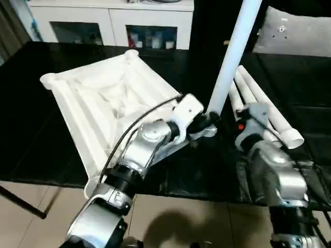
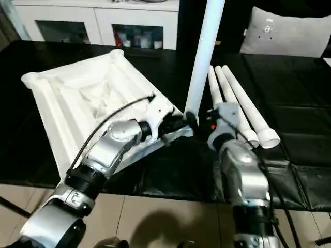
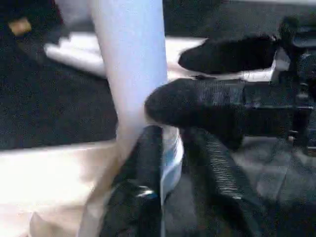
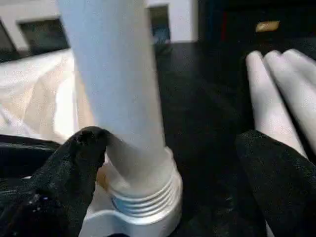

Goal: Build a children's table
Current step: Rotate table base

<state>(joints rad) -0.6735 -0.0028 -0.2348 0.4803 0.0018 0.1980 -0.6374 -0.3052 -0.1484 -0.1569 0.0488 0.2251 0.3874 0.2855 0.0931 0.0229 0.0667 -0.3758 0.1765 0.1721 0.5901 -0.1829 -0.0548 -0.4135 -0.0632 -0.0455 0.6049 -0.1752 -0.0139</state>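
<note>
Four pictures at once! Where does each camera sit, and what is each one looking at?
Left and right eye views: on the head, looking down over both silver forearms at the tabletop, the upright leg and three spare legs.
Left wrist view: looks along the left gripper at that leg's base.
Right wrist view: looks along the right gripper.
Every view shows the upright leg.
</note>
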